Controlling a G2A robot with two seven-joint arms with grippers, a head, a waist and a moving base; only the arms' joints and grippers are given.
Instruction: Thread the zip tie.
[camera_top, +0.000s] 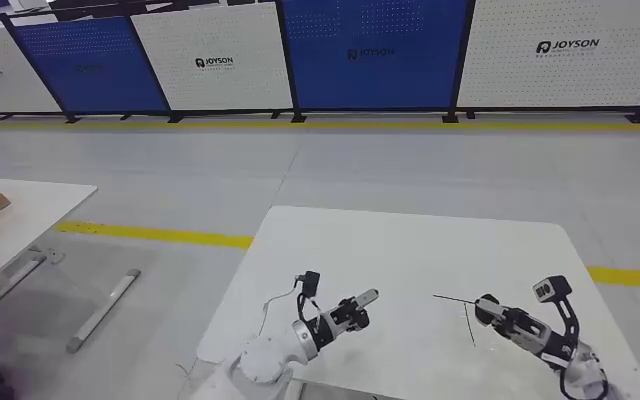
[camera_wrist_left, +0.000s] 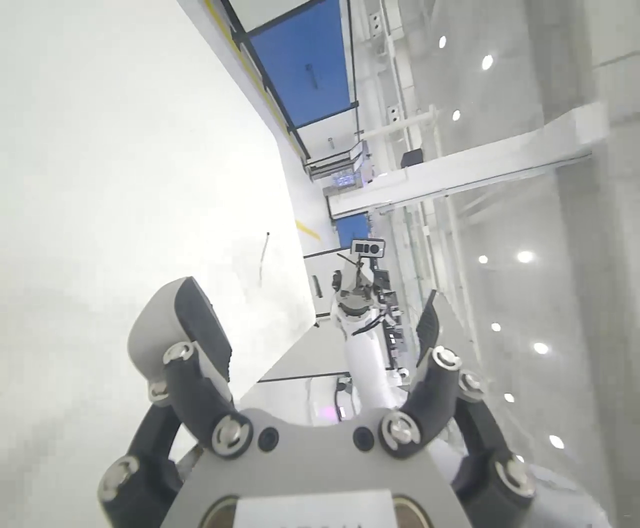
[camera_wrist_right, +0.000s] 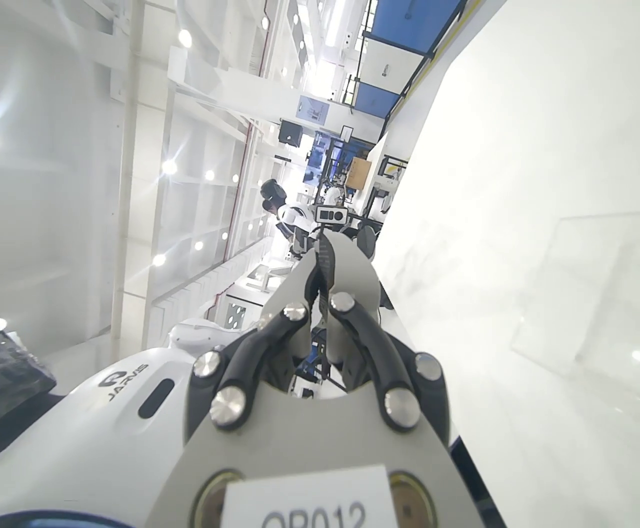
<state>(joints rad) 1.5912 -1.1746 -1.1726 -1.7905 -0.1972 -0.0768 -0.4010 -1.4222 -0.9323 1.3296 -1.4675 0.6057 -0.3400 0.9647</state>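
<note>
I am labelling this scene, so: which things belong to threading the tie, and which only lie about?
Job: tie in the shut right gripper; open left gripper; black strip on table, maybe another tie.
Lying about: side table; panels; clear sheet.

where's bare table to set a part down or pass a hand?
Widest bare patch: the table from its far edge down to both grippers. Narrower gap between the left gripper and the zip tie tip. Crowded at the right gripper: held zip tie plus a thin dark strip lying by it.
</note>
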